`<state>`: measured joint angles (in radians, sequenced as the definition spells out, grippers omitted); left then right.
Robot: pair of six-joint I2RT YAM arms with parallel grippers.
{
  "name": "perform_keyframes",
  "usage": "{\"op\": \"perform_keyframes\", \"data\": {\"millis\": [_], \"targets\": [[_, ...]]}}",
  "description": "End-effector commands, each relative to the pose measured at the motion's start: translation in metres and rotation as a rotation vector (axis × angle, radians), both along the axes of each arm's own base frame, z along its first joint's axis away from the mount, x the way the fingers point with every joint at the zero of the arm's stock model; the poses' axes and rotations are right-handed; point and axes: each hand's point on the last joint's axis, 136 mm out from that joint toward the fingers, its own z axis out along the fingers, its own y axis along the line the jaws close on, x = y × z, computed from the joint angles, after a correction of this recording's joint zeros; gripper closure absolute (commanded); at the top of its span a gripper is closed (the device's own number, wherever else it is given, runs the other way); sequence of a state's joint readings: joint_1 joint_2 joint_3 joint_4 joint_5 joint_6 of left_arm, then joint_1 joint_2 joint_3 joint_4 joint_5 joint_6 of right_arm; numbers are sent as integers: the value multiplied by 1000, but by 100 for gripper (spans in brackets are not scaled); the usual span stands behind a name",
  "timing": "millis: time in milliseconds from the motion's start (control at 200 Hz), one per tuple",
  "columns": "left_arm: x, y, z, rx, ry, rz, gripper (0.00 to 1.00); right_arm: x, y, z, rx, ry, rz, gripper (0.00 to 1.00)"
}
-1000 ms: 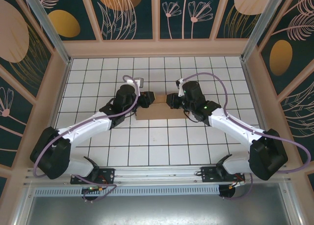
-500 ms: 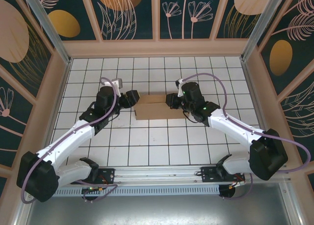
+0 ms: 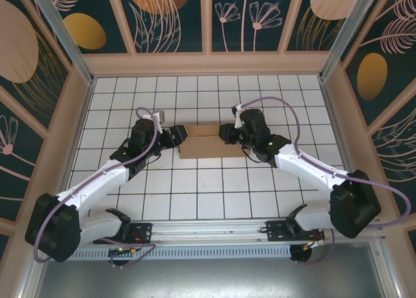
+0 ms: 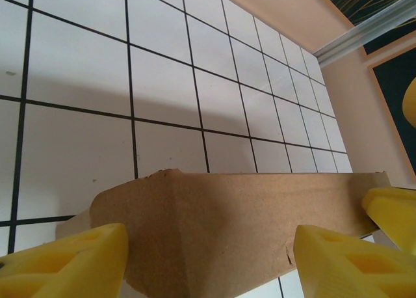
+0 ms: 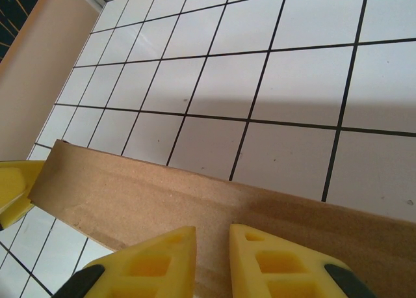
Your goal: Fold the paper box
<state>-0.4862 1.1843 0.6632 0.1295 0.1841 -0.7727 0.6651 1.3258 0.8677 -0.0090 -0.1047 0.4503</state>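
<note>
Straddling the left flap of the plain brown cardboard paper box (image 3: 207,143) with the left gripper (image 4: 209,239), wide apart. Narrowed to a slit with the right gripper (image 5: 212,231) at the right end.

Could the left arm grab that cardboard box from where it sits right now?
Probably yes: the left gripper is open, with the end of the paper box already between its fingers and nothing blocking.

paper box (image 3: 203,144) on table (image 3: 195,195) — left gripper (image 3: 182,135) at its left end, right gripper (image 3: 223,133) seemingly at its right.
</note>
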Motion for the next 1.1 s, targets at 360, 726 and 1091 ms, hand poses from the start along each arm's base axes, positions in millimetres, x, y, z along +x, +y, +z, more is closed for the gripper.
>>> {"op": "perform_keyframes", "data": {"millis": [360, 726, 1091], "targets": [[-2, -12, 4, -81, -14, -51, 50, -21, 2, -44, -95, 139, 44, 78], [1, -9, -20, -29, 15, -39, 57, -18, 5, -35, -94, 95, 71, 75], [3, 1, -33, 37, 25, 4, 60, -20, 3, 35, 1, -31, 110, 63]]}}
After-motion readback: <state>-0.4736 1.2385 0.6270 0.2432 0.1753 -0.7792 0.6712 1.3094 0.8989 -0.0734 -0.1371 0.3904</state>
